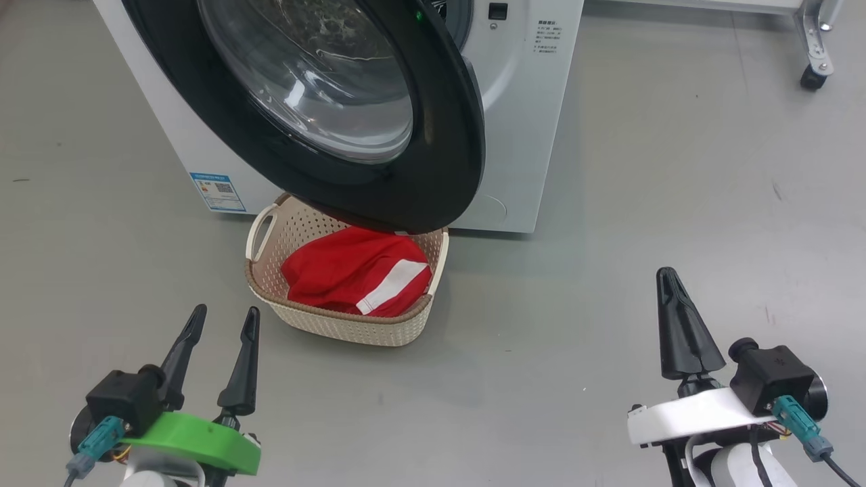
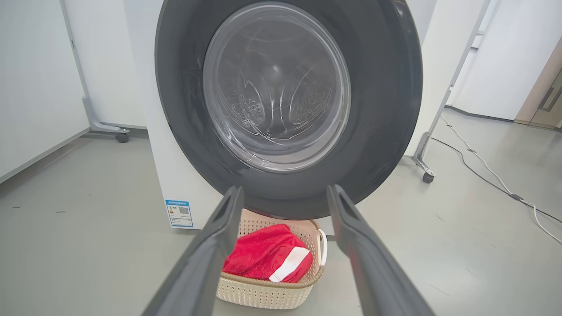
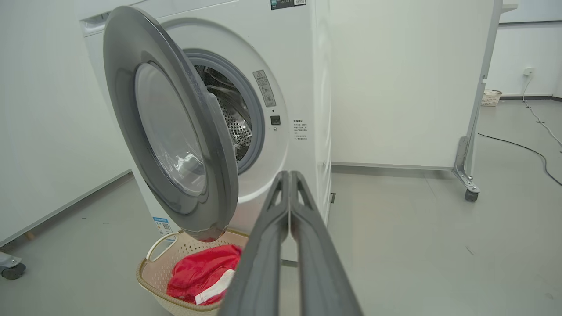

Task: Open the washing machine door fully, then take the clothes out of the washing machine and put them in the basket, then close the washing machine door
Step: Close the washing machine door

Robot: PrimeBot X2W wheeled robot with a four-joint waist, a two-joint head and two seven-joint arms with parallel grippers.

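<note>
The washing machine [image 1: 528, 101] stands white at the top of the head view. Its black-rimmed washing machine door [image 1: 446, 155] hangs partly open over the basket [image 1: 318, 325]. Red clothes [image 1: 352, 270] with a white stripe lie in that cream basket on the floor. My left gripper [image 1: 225, 311] is open at the lower left, short of the basket and holding nothing. My right gripper [image 1: 666, 272] is shut and empty at the lower right, well to the right of the basket. In the right wrist view the steel drum [image 3: 232, 118] shows behind the door [image 3: 131, 109].
A blue label [image 1: 218, 191] marks the washer's lower left corner. A wheeled frame's caster [image 1: 812, 74] stands at the far right. White cables [image 2: 483, 166] run across the grey floor to the right. White panels stand beside and behind the washer.
</note>
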